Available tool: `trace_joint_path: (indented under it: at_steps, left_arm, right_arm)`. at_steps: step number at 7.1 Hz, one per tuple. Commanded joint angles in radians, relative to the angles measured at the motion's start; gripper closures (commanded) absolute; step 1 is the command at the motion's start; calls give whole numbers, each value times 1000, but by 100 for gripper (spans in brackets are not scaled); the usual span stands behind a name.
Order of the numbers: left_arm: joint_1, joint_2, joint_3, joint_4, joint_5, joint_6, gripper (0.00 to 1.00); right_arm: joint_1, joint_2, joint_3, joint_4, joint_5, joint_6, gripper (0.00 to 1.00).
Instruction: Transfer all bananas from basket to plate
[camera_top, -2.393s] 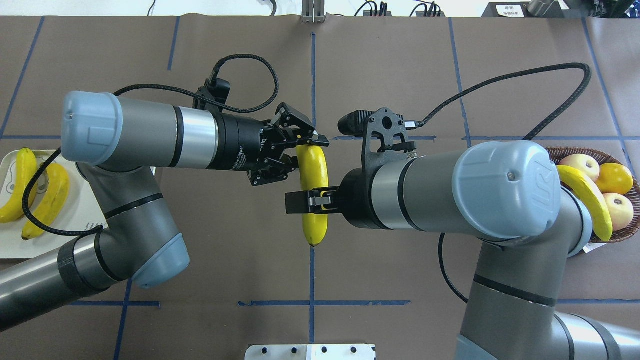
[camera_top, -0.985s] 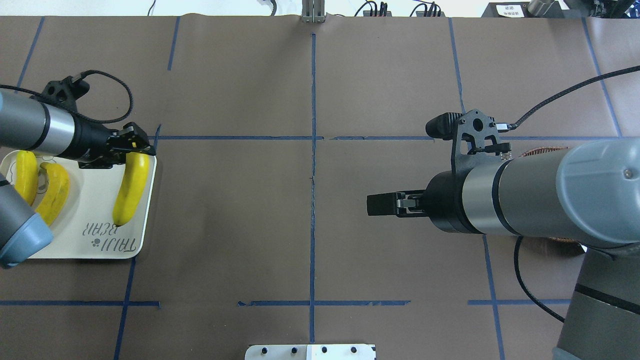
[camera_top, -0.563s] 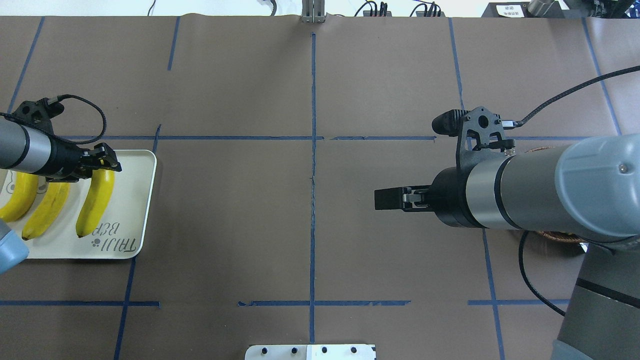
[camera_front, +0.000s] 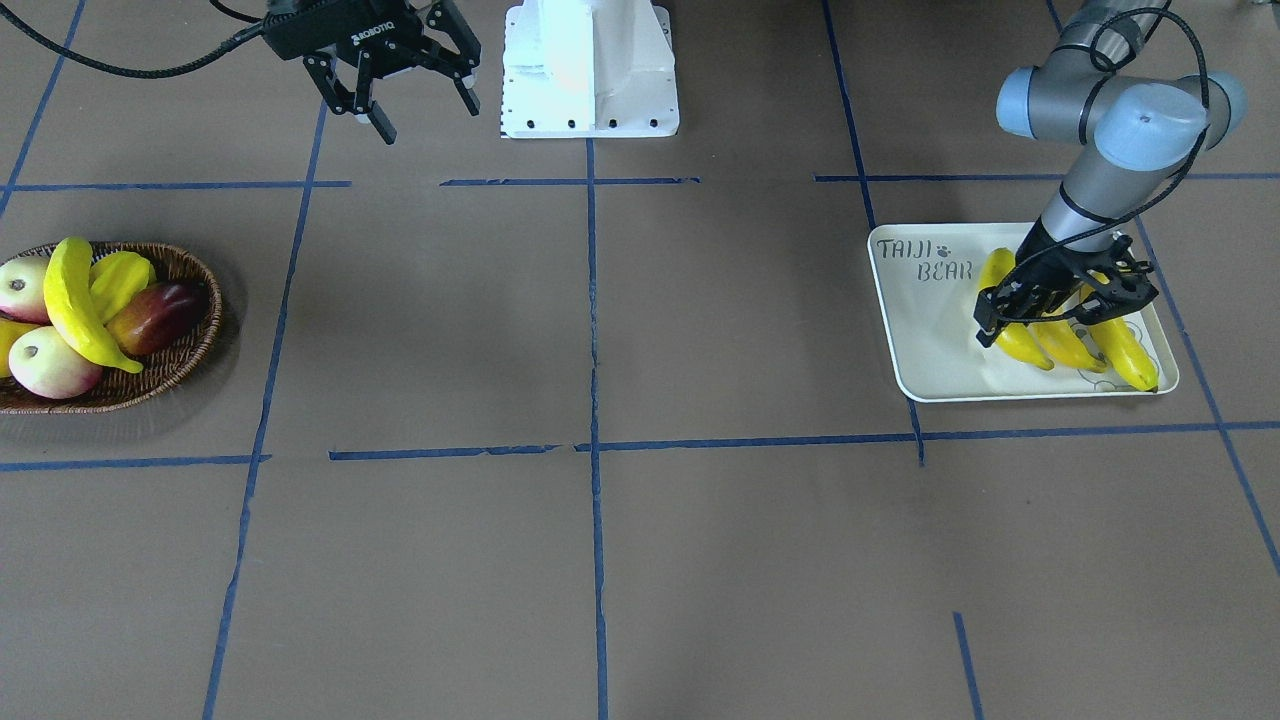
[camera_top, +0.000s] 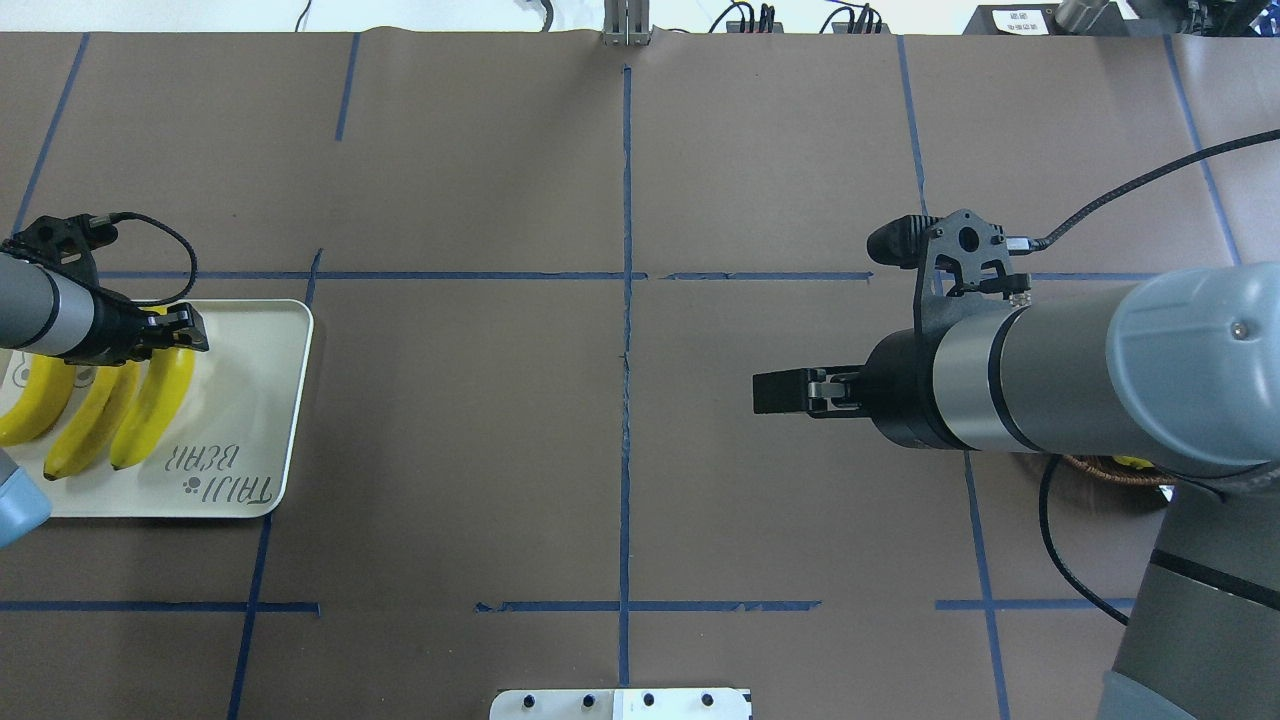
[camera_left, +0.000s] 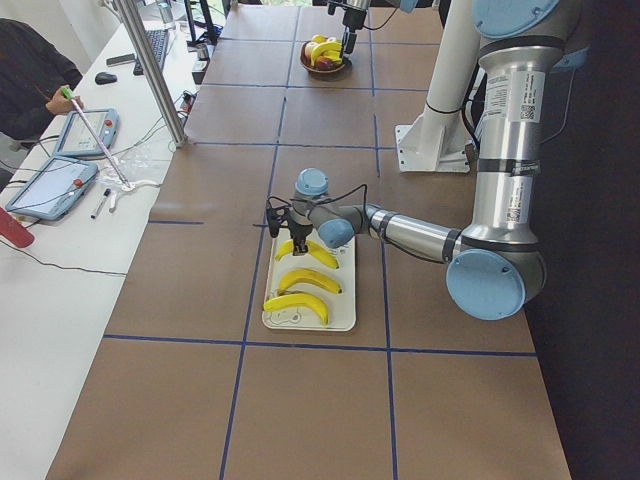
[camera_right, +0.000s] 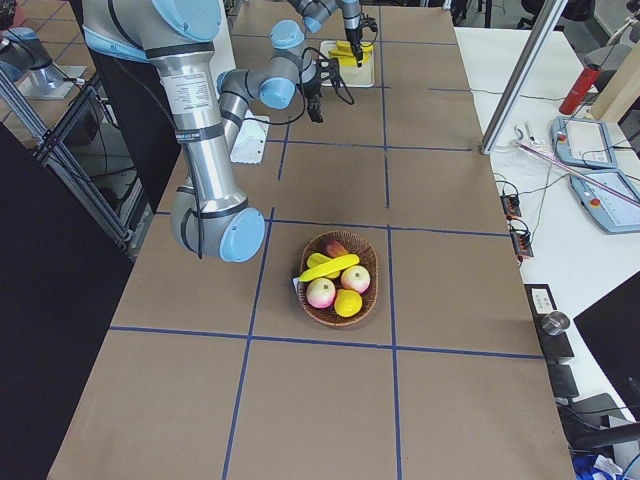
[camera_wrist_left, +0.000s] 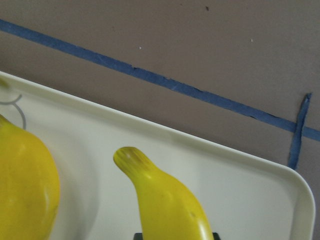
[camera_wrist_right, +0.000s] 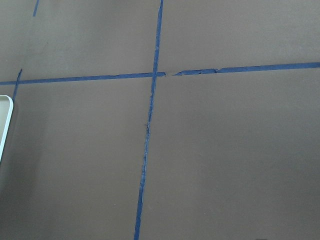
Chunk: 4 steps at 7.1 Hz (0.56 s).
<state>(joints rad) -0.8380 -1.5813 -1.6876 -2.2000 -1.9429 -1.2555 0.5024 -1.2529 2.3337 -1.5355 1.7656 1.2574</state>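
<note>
Three bananas lie side by side on the plate (camera_top: 250, 400). My left gripper (camera_top: 192, 335) is shut on the far end of the rightmost banana (camera_top: 150, 410), which rests low on the plate. The left wrist view shows this banana (camera_wrist_left: 165, 200) up close, beside another banana (camera_wrist_left: 25, 185). In the front view the gripper (camera_front: 988, 325) is over the plate (camera_front: 920, 330). A fourth banana (camera_front: 75, 300) lies in the basket (camera_front: 180, 370). My right gripper (camera_front: 425, 115) is open and empty, high over the table, and also shows overhead (camera_top: 765, 392).
The basket also holds two pale apples (camera_front: 45, 362), a red-and-yellow mango (camera_front: 155, 312) and a yellow-green fruit (camera_front: 120, 278). In the overhead view my right arm hides most of the basket (camera_top: 1110, 470). The robot's white base (camera_front: 590, 60) stands at the table's robot side.
My left gripper took the banana from the right gripper at the table's middle, carried it left and lowered it beside the two on the plate. The right gripper let go and drew back right.
</note>
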Motion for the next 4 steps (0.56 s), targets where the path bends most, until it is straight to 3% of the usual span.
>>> trace_joint_path:
  at_steps: [1, 4]
  left_arm:
    - [-4, 14, -3, -4, 10, 60, 0]
    - [-21, 33, -149, 6, -100, 59, 0]
  right_arm:
    - [8, 0, 0, 0, 2, -1, 0]
    - [37, -57, 3, 0, 8, -15, 0]
